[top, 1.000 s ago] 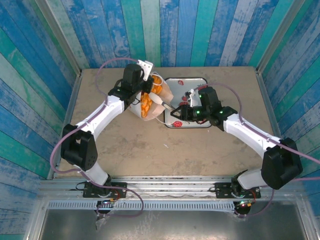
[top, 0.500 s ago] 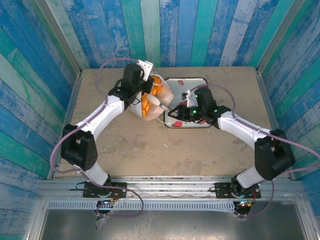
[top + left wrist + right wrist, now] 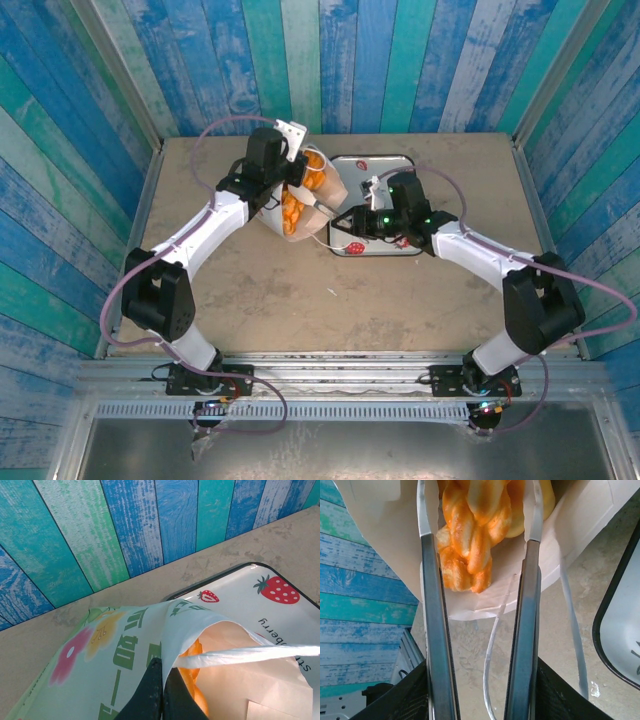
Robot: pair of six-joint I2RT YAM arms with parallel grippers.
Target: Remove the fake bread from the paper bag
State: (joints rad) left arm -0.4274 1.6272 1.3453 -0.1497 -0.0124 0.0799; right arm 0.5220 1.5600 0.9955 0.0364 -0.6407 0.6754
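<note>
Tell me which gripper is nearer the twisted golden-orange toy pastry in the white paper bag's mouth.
Right. The right gripper's tongs reach the twisted golden-orange pastry; the left gripper pinches the rim of the white paper bag, not around the pastry.

Left pincer point(image 3: 161, 680) pinched shut, right pincer point(image 3: 479, 510) parted, both arms extended

Paper bag point(image 3: 120, 650): matt white paper, printed front, lightly creased.
Twisted roll point(image 3: 470, 535): smooth, glossy, plastic-looking (orange glazed sheen).
Tongs in my right fingers point(image 3: 436, 630): brushed grey metal, dull sheen.
Tray point(image 3: 250, 595): smooth, glossy.
Tabletop point(image 3: 555, 645): rough, matt, mottled.
Wall planks point(image 3: 125, 525): painted wood, weathered.
</note>
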